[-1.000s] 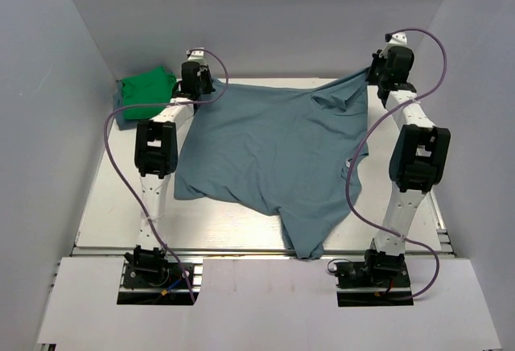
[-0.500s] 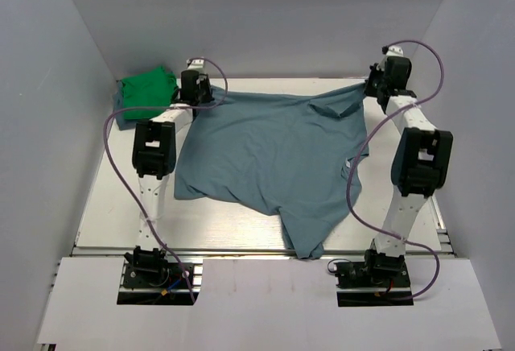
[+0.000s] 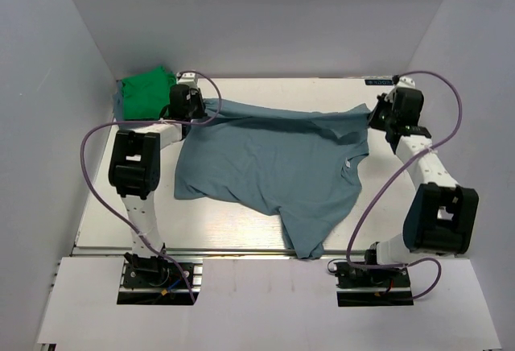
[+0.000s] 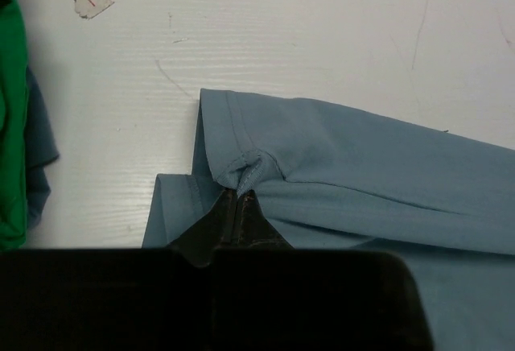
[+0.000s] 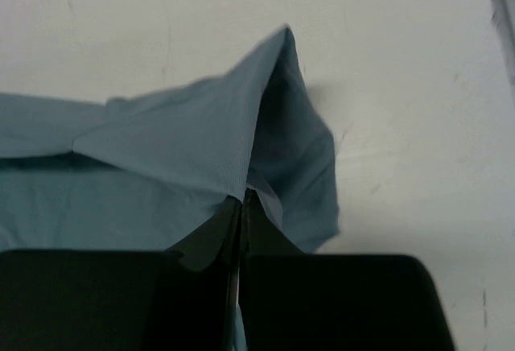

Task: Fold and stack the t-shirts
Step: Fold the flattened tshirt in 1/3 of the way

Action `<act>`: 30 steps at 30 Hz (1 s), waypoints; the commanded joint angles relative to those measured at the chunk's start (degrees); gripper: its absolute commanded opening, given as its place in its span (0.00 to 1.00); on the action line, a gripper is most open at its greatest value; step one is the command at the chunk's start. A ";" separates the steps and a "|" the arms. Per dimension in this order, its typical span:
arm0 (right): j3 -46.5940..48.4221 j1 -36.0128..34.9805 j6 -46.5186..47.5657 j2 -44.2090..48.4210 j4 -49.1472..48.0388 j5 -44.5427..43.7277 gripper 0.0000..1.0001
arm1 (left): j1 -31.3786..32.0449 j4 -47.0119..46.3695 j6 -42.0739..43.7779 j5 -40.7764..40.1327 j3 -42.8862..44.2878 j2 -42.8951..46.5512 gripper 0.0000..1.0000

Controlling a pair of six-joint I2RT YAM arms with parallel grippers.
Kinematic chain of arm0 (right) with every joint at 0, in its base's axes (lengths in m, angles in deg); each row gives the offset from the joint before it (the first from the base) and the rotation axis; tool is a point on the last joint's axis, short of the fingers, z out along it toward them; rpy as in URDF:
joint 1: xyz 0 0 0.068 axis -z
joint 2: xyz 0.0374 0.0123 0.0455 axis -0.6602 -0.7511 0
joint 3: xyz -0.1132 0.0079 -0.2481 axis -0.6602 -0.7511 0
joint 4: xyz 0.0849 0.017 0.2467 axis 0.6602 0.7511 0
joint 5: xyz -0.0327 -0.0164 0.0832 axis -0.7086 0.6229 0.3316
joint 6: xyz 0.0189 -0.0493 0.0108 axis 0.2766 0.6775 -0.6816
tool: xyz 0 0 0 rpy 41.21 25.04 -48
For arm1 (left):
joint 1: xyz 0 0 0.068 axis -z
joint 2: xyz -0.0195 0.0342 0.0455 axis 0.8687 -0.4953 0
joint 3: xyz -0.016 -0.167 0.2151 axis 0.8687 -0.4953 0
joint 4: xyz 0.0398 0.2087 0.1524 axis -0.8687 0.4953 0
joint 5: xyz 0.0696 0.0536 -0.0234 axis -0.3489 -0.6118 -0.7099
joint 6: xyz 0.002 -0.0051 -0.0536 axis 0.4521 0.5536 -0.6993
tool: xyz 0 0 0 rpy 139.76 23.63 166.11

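Tabletop [image 3: 217,224] bears rumpled blue-grey t-shirt [image 3: 273,158] pinched by left end effector [image 4: 239,196], right end effector [image 5: 243,199].

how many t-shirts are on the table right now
2. The blue-grey t-shirt lies spread across the middle of the table; the green t-shirt sits bunched at the far left corner. A bluish edge under the green one could be more cloth, unclear.

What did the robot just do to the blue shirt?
The left tool and right tool, both still pinching the blue shirt, dragged its far edge back toward the robot's bases. The green shirt stayed in the far left corner.
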 commanded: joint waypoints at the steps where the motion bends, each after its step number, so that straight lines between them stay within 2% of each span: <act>1: -6.43 0.26 -2.83 4.12 -1.24 1.17 0.00 | -0.54 -0.46 0.37 -0.90 -2.83 5.91 0.00; 4: -11.96 0.17 -3.71 7.55 -2.56 4.50 0.00 | -0.54 2.09 0.37 -1.69 -5.02 7.66 0.00; 9: -18.39 0.08 -4.95 9.40 -2.56 3.98 0.00 | -0.54 3.68 -0.86 -2.22 -9.16 10.04 0.00; 11: -21.37 0.25 -5.65 9.49 -2.48 3.89 0.00 | -0.54 7.54 -3.65 -5.27 -10.30 10.74 0.03; 12: -22.08 0.25 -5.74 9.67 -2.47 4.15 0.00 | -0.54 8.68 -4.28 -5.29 -10.31 11.44 0.09; 13: -23.13 0.43 -5.82 9.58 -2.39 4.24 0.04 | -0.54 10.87 -4.29 -6.34 -10.92 11.97 0.26; 14: -23.67 0.34 -6.26 9.58 -1.52 3.37 0.09 | -0.54 12.11 -5.94 -8.26 -11.45 12.50 0.33; 16: -23.76 0.34 -6.09 9.75 -0.11 2.93 0.21 | -0.54 14.04 -6.65 -9.59 -12.06 14.60 0.36; 19: -23.06 0.34 -5.39 10.98 2.79 1.96 0.39 | -0.54 19.05 -8.14 -12.75 -12.07 17.94 0.76; 20: -22.88 0.43 -5.47 11.33 3.32 1.44 0.50 | -0.54 20.19 -8.15 -13.55 -12.07 18.65 1.00; 21: -22.45 0.34 -5.47 11.86 4.55 0.91 0.58 | -0.54 22.29 -8.85 -14.34 -11.20 19.26 1.00; 23: -21.31 0.34 -5.56 13.44 5.26 0.20 0.85 | -0.54 25.38 -9.65 -16.88 -7.86 19.88 1.00; 25: -19.55 0.26 -5.39 14.68 5.35 0.11 0.90 | -0.54 28.72 -10.17 -16.89 -3.38 19.36 1.00; 30: -16.38 0.08 -5.30 13.81 -0.42 5.46 0.90 | -0.54 22.69 -6.49 -3.12 0.58 17.26 1.00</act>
